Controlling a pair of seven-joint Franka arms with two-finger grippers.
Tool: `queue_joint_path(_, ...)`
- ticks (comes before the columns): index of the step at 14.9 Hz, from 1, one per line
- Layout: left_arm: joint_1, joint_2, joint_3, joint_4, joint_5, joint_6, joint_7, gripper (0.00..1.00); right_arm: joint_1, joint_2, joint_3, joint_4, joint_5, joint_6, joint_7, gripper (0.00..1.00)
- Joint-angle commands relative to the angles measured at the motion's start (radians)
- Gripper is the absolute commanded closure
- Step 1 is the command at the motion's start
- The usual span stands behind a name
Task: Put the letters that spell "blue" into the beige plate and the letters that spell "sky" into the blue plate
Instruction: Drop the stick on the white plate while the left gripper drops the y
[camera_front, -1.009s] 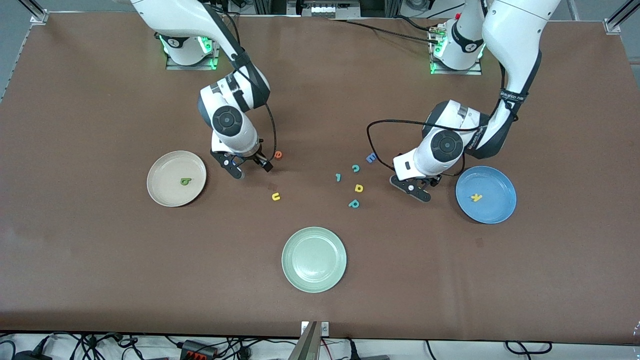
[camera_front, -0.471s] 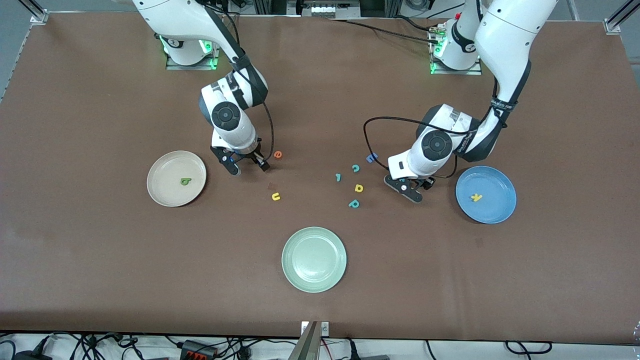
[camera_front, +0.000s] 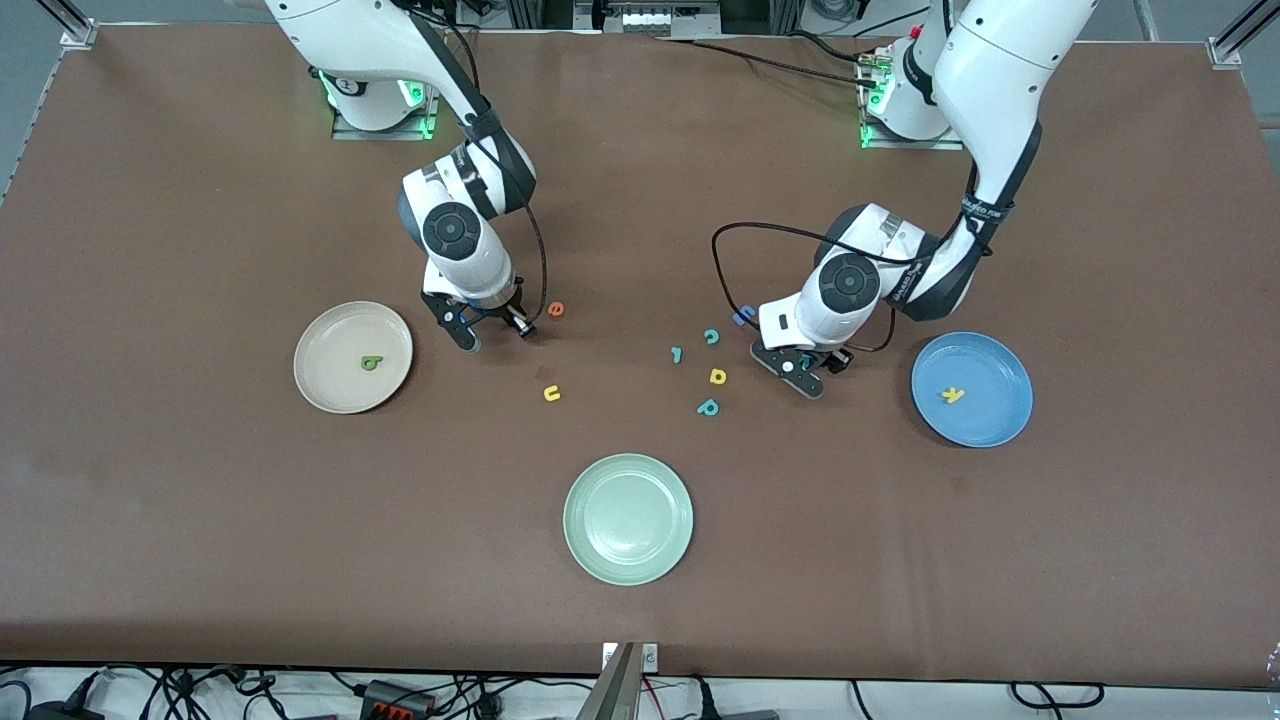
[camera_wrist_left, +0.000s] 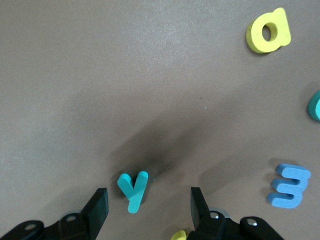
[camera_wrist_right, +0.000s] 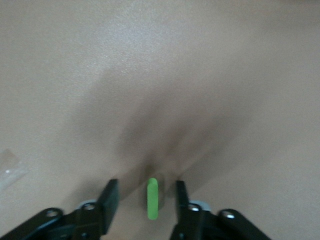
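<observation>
At mid-height of the front view, toward the right arm's end of the worktop, sits the beige plate, round and plain cream. The green "b" lies flat near its middle.

Just beside the plate, the right gripper is low over the worktop. Its fingers are parted on either side of the green "l" with a gap on each side, so nothing is grasped. The "l" is a short straight bar with rounded ends, and its long axis runs parallel with the fingers.

The orange "e" lies just beside that gripper. The yellow "u" is lower in the frame, its opening facing right in the frame.

A pale green plate fills the lower centre.

Above it lies a loose cluster: a small teal hooked piece, a teal "c", a yellow "a", a teal "p" and a blue "E".

The left gripper is next to the cluster. Its fingers are spread wide and released around the teal "y" without touching it. The "y" lies flat, slightly tilted, with its tail toward the wrist and its fork pointing away.

Toward the left arm's end is the bright blue plate. The yellow "k" lies flat and askew near its middle
</observation>
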Motion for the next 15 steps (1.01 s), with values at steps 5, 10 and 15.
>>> queue_joint_path(5, 0.002, 0.011, 0.005, 0.007, 0.078, 0.018, -0.027, 0.64, -0.001, -0.010, 0.002, 0.001, 0.007, -0.014, -0.036, 0.97)
queue_joint_path(10, -0.001, 0.030, 0.005, 0.032, 0.084, 0.018, -0.027, 0.66, -0.016, -0.011, -0.006, 0.121, 0.004, -0.187, -0.113, 0.97)
queue_joint_path(15, 0.000, 0.037, 0.004, 0.033, 0.095, 0.038, -0.027, 0.85, -0.183, -0.018, -0.032, 0.228, -0.004, -0.426, -0.484, 0.97)
